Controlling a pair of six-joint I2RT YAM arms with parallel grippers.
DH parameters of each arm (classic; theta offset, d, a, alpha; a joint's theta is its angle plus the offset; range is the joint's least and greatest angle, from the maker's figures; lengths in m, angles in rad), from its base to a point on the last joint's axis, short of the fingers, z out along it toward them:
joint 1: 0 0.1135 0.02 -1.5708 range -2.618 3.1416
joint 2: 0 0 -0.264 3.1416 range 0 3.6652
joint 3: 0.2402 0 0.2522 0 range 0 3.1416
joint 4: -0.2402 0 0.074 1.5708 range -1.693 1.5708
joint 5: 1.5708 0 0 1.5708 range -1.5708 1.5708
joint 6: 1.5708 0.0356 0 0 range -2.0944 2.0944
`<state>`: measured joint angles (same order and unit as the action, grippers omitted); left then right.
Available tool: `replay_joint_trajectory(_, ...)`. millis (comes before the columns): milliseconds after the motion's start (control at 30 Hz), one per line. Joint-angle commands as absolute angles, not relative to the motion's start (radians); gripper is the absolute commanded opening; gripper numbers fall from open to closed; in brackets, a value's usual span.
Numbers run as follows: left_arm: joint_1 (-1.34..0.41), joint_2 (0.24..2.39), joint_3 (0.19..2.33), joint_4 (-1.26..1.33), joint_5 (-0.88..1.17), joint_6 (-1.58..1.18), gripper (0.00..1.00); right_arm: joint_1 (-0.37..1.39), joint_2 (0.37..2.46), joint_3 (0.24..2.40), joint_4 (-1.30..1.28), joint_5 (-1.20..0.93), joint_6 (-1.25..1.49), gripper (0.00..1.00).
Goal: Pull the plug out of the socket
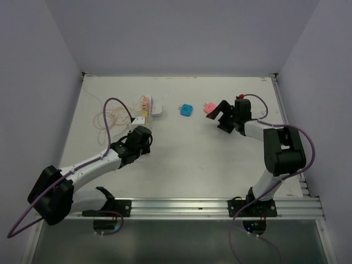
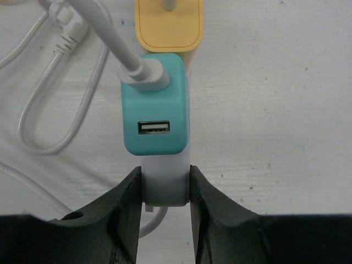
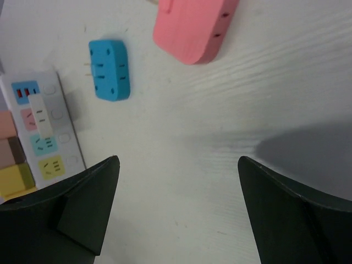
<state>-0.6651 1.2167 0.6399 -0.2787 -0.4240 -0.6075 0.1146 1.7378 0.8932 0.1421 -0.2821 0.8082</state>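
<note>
- My left fingers (image 2: 124, 214) clamp the white end of the socket (image 2: 163, 184), at 10 o'clock on the counter (image 1: 181, 159); the arm is stretched forward.
- A teal plug (image 2: 155, 118) and a yellow plug (image 2: 169, 25) sit in it, so I judge pulling is left.
- A blue plug (image 1: 187, 110) and a pink plug (image 1: 209, 107) lie loose at its 3 o'clock.
- My right fingers (image 3: 82, 209) hover wide open, empty, near the pink one.

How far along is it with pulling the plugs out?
Partly done, it seems. A blue square plug and a pink plug lie loose on the table. The left gripper clamps the near end of the long white power strip; the right gripper hangs open and empty. A teal plug block and a yellow plug block still sit in it.
</note>
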Motion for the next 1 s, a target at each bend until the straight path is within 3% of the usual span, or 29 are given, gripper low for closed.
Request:
replay_joint_trajectory(0,-0.687,1.223,0.646,-0.296,-0.362,-0.583,0.0,0.202,1.721,0.928,0.224,-0.406,0.813,0.92)
replay_joint_trajectory(400,-0.701,1.223,0.652,-0.301,-0.344,-0.572,0.0,0.434,1.946,1.156,0.428,-0.502,0.942,0.8)
replay_joint_trajectory(600,-0.704,1.221,0.657,-0.299,-0.336,-0.574,0.0,0.446,2.072,1.233,0.529,-0.535,1.017,0.73)
replay_joint_trajectory(967,-0.707,1.216,0.66,-0.301,-0.322,-0.574,0.0,0.466,2.204,1.367,0.517,-0.546,1.032,0.71)
